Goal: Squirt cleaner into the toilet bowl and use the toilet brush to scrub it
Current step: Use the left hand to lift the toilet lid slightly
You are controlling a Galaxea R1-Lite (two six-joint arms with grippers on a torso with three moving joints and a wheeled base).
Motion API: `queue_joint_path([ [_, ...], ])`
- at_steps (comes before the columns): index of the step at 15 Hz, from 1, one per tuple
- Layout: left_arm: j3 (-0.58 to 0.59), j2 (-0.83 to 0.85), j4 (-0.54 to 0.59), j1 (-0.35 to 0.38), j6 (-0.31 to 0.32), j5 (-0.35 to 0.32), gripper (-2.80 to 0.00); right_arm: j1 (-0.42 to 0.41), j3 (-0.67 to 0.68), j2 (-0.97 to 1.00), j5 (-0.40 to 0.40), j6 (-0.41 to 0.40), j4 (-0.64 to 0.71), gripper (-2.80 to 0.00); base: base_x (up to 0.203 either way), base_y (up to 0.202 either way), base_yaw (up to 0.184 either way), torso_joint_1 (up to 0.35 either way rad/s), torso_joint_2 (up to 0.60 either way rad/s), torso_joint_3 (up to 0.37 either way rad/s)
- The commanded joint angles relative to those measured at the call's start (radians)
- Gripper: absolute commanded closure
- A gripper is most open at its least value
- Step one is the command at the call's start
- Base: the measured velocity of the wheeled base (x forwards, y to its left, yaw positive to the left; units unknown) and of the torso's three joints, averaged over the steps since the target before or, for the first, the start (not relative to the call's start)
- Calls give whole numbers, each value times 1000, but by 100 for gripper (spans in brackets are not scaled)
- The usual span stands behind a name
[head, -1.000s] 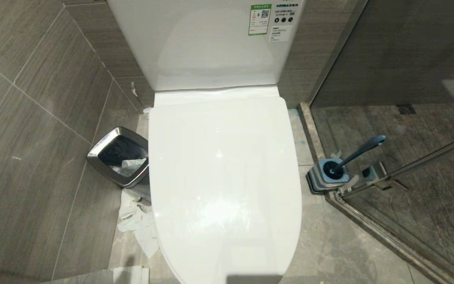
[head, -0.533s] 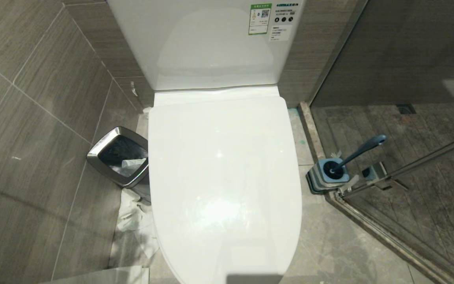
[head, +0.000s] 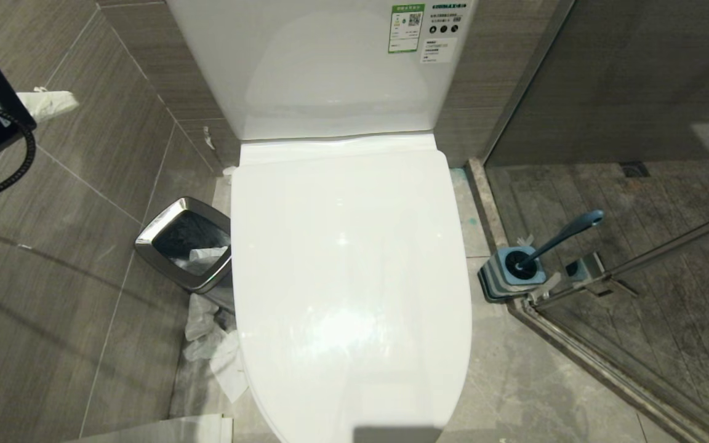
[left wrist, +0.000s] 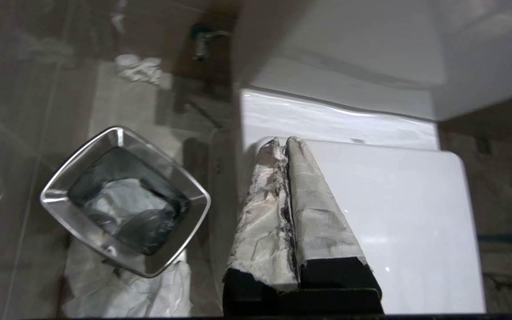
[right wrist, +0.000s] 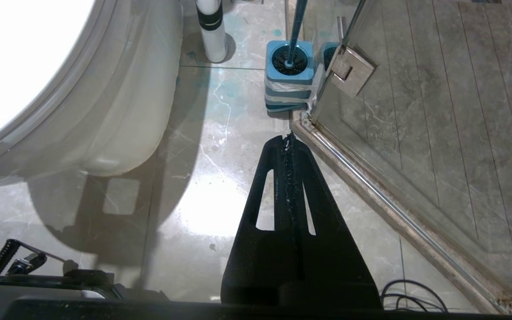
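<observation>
Stickers [head: 406, 27] on cistern [head: 330, 67] (print illegible)

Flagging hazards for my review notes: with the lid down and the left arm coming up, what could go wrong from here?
1. The toilet lid is closed; the left hand, shut, with wrapped fingers, might slip when lifting the smooth lid.
2. The bin stands tight against the toilet's left side with tissue on the floor; a low left-arm sweep could knock it.
3. The brush leans in its holder beside the glass door's hinge; pulling it out could strike the glass.

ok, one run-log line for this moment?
toilet lid closed | toilet brush in holder | left gripper shut, left of toilet | right gripper shut, parked
</observation>
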Motion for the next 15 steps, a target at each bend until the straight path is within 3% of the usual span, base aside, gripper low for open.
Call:
queue_joint_path([
  [1, 18, 75, -13, 10, -9, 72, 0, 0, 0, 1, 1, 0, -1, 0, 0, 0, 0, 0, 0, 0],
  [4, 29, 116, 18, 44, 18, 66, 0, 0, 0, 1, 1, 0, -1, 0, 0, 0, 0, 0, 0, 0],
  [5, 29, 133, 31, 47, 15, 48, 0, 0, 0, 1, 1, 0, 0, 0, 0, 0, 0, 0, 0, 0],
  [6, 30, 151, 36, 60, 10, -10, 0, 0, 0, 1, 1, 0, 0, 0, 0, 0, 0, 0, 0, 0],
  [9, 32, 189, 126, 119, 12, -264, 0, 0, 0, 1, 1, 0, 0, 0, 0, 0, 0, 0, 0, 0],
  [11, 30, 193, 234, 178, 17, -530, 0, 0, 0, 1, 1, 0, 0, 0, 0, 0, 0, 0, 0, 0],
  [13, 48, 194, 298, 219, 20, -745, 0, 0, 0, 1, 1, 0, 0, 0, 0, 0, 0, 0, 0, 0],
  [15, 150, 199, 284, 234, 63, -815, 0, 0, 0, 1, 1, 0, -1, 0, 0, 0, 0, 0, 0, 0],
])
